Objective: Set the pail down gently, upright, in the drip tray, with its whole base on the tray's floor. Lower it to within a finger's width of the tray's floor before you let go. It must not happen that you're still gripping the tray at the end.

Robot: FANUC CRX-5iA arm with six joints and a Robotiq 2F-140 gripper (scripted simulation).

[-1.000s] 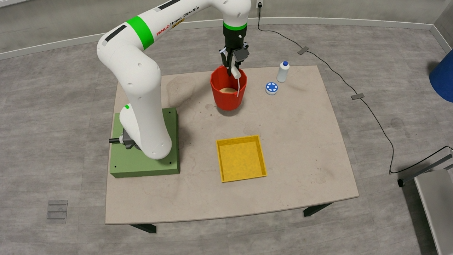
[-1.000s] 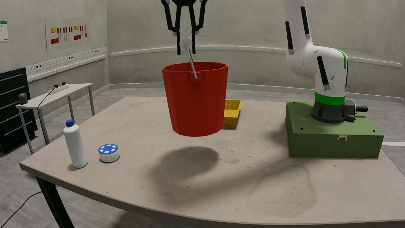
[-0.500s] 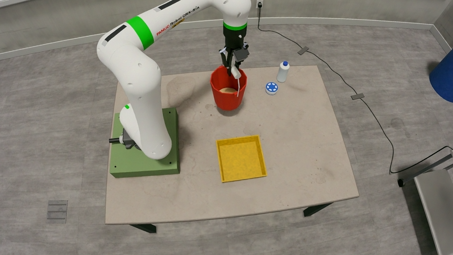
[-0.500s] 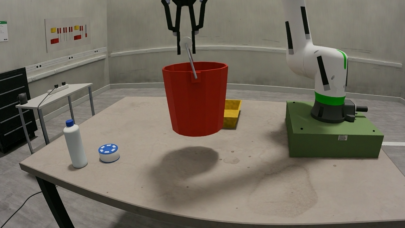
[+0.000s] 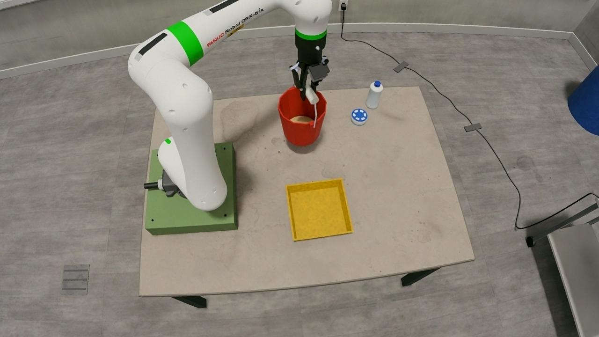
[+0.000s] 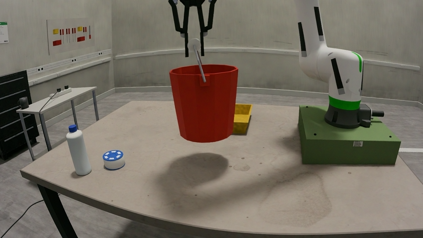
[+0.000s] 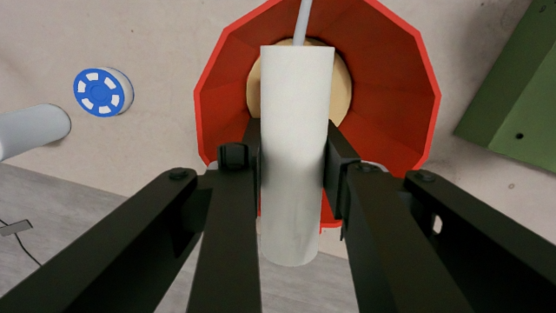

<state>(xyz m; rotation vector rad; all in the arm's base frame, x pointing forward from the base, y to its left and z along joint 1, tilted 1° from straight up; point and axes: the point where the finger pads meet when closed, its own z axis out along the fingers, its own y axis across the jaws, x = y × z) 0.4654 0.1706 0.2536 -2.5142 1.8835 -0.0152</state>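
Observation:
The red pail (image 5: 302, 117) hangs upright in the air, well above the far part of the table; it also shows in the exterior view (image 6: 204, 101) and from above in the wrist view (image 7: 319, 93). My gripper (image 6: 194, 44) is shut on the white grip of the pail's handle (image 7: 293, 143), with the wire bail running down to the rim. The pail's shadow lies on the table below it. The yellow drip tray (image 5: 318, 208) sits flat near the table's middle, nearer the front, apart from the pail. It is partly hidden behind the pail in the exterior view (image 6: 242, 117).
A white bottle with a blue cap (image 5: 374, 94) and a blue-and-white round puck (image 5: 359, 116) stand at the far right of the table. The arm's green base block (image 5: 190, 190) is on the left side.

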